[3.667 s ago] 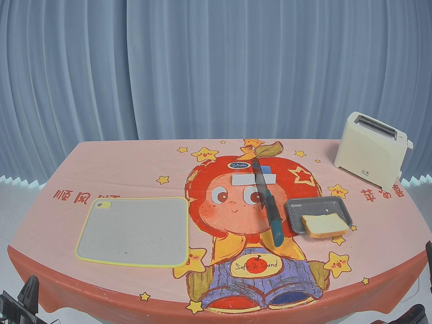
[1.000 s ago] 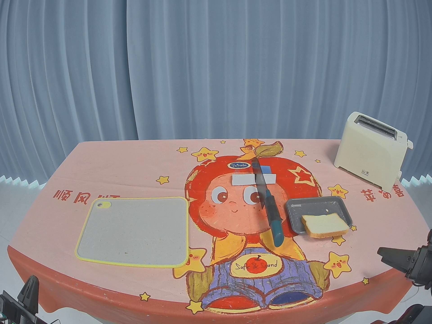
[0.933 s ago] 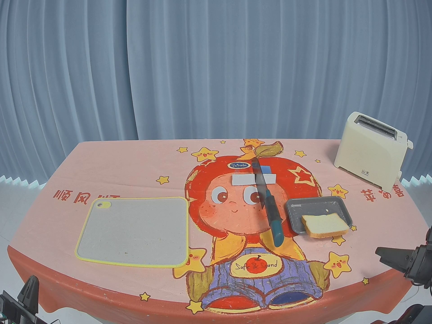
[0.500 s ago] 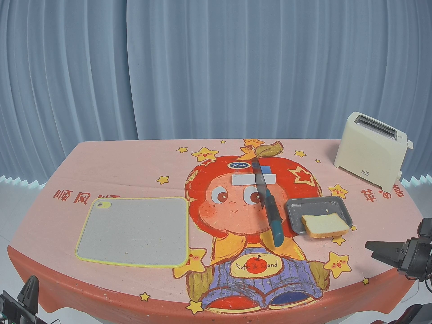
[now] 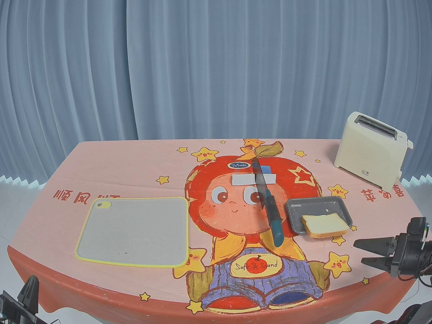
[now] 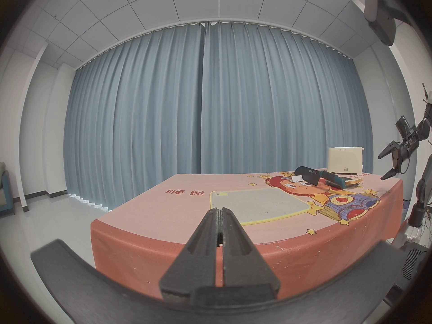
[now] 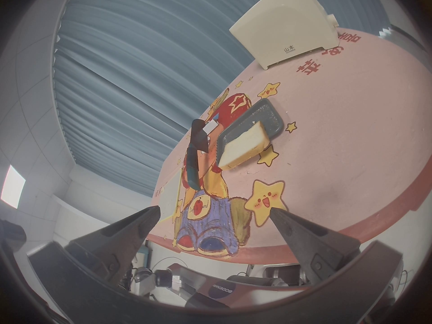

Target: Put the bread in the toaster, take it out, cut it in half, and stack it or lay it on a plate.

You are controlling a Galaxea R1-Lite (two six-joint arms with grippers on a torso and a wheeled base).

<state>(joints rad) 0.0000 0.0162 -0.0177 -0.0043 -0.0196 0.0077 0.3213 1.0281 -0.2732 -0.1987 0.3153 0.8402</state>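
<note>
A slice of white bread (image 5: 325,225) is seen lying flat on a grey rectangular tray (image 5: 315,204), overhanging its near edge. The right gripper (image 5: 360,253) is held near the bread at the table's right front edge, with its fingers spread wide and empty. The left gripper (image 6: 219,219) is held off the left front corner, with its fingers pressed together on nothing. A cream plastic toaster (image 5: 371,150) is set at the far right. A teal-handled knife (image 5: 270,205) is laid just left of the tray, with a grey yellow-rimmed cutting board (image 5: 133,231) farther left.
</note>
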